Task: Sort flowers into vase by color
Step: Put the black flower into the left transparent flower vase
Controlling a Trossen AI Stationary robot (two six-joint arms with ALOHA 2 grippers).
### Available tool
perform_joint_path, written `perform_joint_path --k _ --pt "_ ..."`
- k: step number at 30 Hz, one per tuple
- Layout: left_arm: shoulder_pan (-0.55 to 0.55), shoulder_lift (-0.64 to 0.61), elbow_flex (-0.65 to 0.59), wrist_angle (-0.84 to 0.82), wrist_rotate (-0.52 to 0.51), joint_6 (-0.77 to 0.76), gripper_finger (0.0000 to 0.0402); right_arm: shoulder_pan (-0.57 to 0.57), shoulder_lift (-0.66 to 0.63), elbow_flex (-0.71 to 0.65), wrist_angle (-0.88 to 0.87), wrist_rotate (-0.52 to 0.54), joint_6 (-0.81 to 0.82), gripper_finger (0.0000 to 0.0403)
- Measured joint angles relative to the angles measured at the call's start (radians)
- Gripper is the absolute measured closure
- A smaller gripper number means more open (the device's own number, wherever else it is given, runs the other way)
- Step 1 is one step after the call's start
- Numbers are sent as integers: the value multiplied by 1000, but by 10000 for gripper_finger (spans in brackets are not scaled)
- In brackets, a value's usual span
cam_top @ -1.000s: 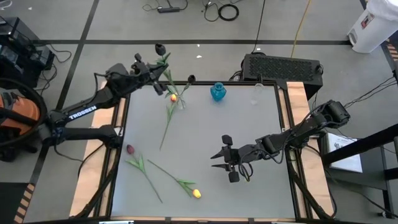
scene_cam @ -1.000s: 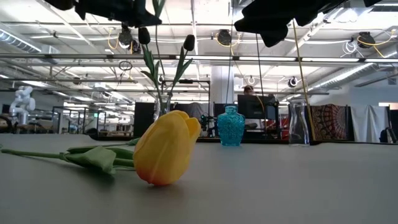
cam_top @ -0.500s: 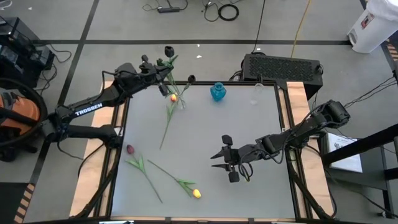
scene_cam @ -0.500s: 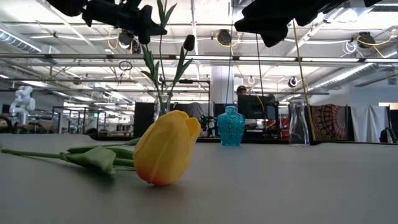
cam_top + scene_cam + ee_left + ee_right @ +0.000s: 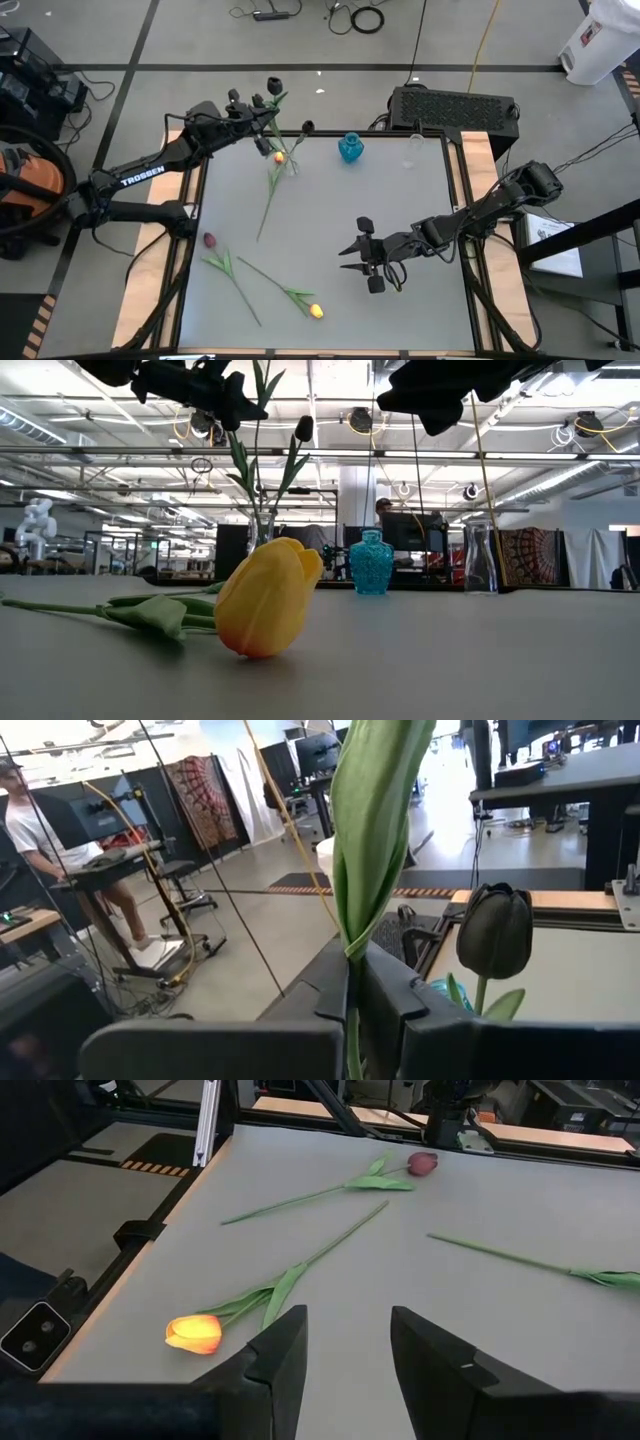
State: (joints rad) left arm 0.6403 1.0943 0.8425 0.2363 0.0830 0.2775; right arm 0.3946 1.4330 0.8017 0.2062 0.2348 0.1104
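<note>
Black tulip (image 5: 274,85) pinched at stem by left gripper (image 5: 256,106), held above clear vase (image 5: 291,160). Right gripper (image 5: 352,252) parked mid-table, fingers parted, nothing held.

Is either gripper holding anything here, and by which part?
The left gripper is shut on a black tulip, pinching its green stem below the leaf. The right gripper is open and holds nothing.

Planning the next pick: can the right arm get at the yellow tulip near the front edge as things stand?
Probably yes. The right pincer hangs open and empty, and the yellow tulip lies on bare table nearby, nothing between them. The left pincer is far off, shut on a black tulip.
</note>
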Motion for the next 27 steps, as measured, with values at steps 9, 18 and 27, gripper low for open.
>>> perform_joint_path --k 9,18,27 --pt "0 0 0 -1 0 26 396 0 0 0 0 0 1 266" --pt "0 0 0 -2 0 69 396 0 0 0 0 0 1 266" --pt "0 0 0 -3 -5 68 371 0 0 0 0 0 1 266"
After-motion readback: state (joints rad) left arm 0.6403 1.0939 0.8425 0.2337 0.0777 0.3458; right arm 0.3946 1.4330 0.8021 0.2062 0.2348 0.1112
